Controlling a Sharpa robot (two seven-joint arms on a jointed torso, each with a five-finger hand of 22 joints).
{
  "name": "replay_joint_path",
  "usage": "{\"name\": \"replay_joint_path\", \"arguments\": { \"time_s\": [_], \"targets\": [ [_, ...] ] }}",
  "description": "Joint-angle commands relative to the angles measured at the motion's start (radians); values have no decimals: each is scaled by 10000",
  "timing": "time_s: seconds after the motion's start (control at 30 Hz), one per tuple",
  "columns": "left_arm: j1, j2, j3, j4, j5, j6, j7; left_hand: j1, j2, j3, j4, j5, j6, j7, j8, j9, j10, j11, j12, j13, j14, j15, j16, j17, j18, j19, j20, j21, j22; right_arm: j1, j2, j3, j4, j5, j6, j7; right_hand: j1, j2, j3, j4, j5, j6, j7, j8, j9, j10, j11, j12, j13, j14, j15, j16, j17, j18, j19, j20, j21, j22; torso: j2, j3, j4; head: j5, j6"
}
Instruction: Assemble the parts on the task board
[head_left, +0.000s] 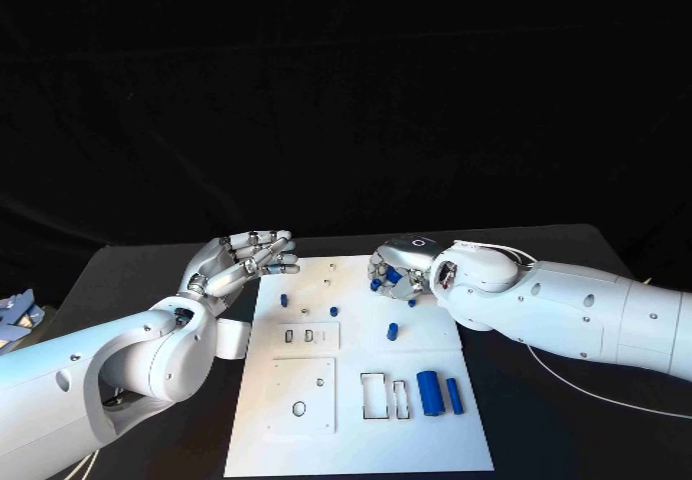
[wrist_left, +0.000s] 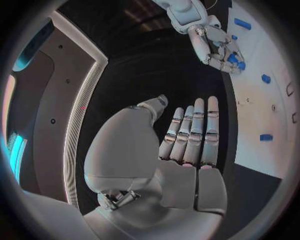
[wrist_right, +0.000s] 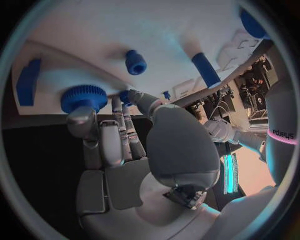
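Head view first, from the near edge outward: two long blue cylinders (head_left: 440, 394) are seen lying loose on the task board (head_left: 346, 440), just beside a pair of open rectangular slots (head_left: 387, 396), and a flat white plate (head_left: 304, 394) with an oval hole is laid to their left. Further up, a small blue peg (head_left: 391, 330) is found alone mid-board, with another blue piece (head_left: 284, 298) near the left edge. Most parts are judged not yet seated, so the assembly looks early, with the bulk of the work left.

At the far end of the board the right hand (head_left: 398, 270) is curled over the surface, and a blue toothed gear (wrist_right: 84, 98) is pinched at its fingers (wrist_right: 103, 145), held low over the board; whether it has been seated cannot be told. A blue knob (wrist_right: 135, 62) is seen standing on the board just beyond the gear.

Over the board's far left corner the left hand (head_left: 245, 258) is held with fingers (wrist_left: 195, 131) straight and side by side, nothing gripped.

No true containers are on the counter (head_left: 144, 270); the board's recesses are seen unfilled.
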Motion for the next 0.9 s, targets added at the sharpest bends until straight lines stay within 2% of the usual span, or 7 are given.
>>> {"name": "replay_joint_path", "arguments": {
  "time_s": [0.03, 0.37, 0.4, 0.43, 0.47, 0.6, 0.9],
  "targets": [
    [10, 2, 9, 23, 32, 206, 18, -79, -9, 61, -30, -56, 80, 305, -27, 5, 53, 13, -34, 8, 62, 19, 57, 11, 113, 94, -4, 28, 14, 2, 39, 5, -13, -147, 10, -111, -18, 116, 91, 55, -80, 125, -30, 69, 47, 103, -25, 83, 26, 370, -49, 118, 103, -106, 100, -12, 134, 161, 47, 23, 10, -11, -2],
    [10, -3, 9, 12, 32, 231, -61, -100, -22, 76, -57, -56, 48, 337, -53, -4, 14, 34, -63, 0, 31, 30, 48, 21, 103, 96, -13, 76, 37, 2, 104, 6, -22, -104, -406, -197, -86, 333, 214, 309, -130, 371, -163, 279, 279, 341, -153, 305, 146, 364, -162, 280, 226, -154, 223, -62, 401, 551, 90, 38, 12, 22, -43],
    [10, -5, 9, 9, 32, 234, -71, -104, -23, 82, -67, -56, 38, 345, -60, -6, 1, 41, -70, -1, 18, 36, 43, 23, 99, 91, -14, 88, 43, 2, 106, 6, -16, -102, -489, -217, -60, 379, 243, 323, -172, 415, -186, 322, 322, 371, -173, 335, 166, 364, -177, 298, 238, -157, 229, -74, 420, 581, 94, 41, 8, 25, -41],
    [10, -8, 9, 6, 32, 237, -84, -107, -25, 86, -74, -57, 30, 352, -67, -9, -10, 47, -75, -2, 6, 40, 39, 25, 96, 86, -14, 96, 47, 2, 106, 6, -9, -100, -592, -242, 22, 481, 351, 338, -524, 466, -230, 409, 432, 411, -212, 396, 215, 359, -215, 330, 249, -164, 241, -108, 467, 657, 96, 44, 8, 31, -31],
    [10, -10, 9, 3, 32, 237, -91, -107, -25, 86, -74, -57, 30, 352, -67, -9, -10, 47, -75, -2, 6, 40, 39, 25, 96, 86, -14, 96, 47, 2, 106, 7, -3, -100, -664, -262, 37, 502, 381, 344, -570, 483, -240, 435, 465, 428, -223, 416, 230, 361, -221, 345, 264, -170, 254, -115, 491, 695, 96, 44, 8, 31, -31],
    [10, -18, 9, -7, 32, 235, -119, -109, -26, 94, -86, -57, 19, 361, -76, -12, -26, 54, -81, -4, -8, 46, 33, 27, 93, 79, -15, 107, 53, 2, 93, 12, 39, -99, -974, -322, 84, 552, 464, 348, -603, 559, -284, 544, 588, 487, -262, 481, 280, 362, -248, 377, 282, -181, 278, -138, 542, 781, 106, 49, -8, 54, -10],
    [10, -27, 9, -43, 32, 218, -146, -111, -26, 121, -127, -58, -14, 386, -103, -21, -78, 76, -93, -7, -53, 64, 18, 35, 83, 48, -14, 139, 69, 2, 242, 54, 92, -15, -1918, -553, 91, 547, 495, 355, -614, 627, -339, 663, 721, 539, -301, 540, 329, 361, -280, 398, 282, -184, 282, -164, 568, 830, 134, 54, 11, 99, 99]
  ]
}}
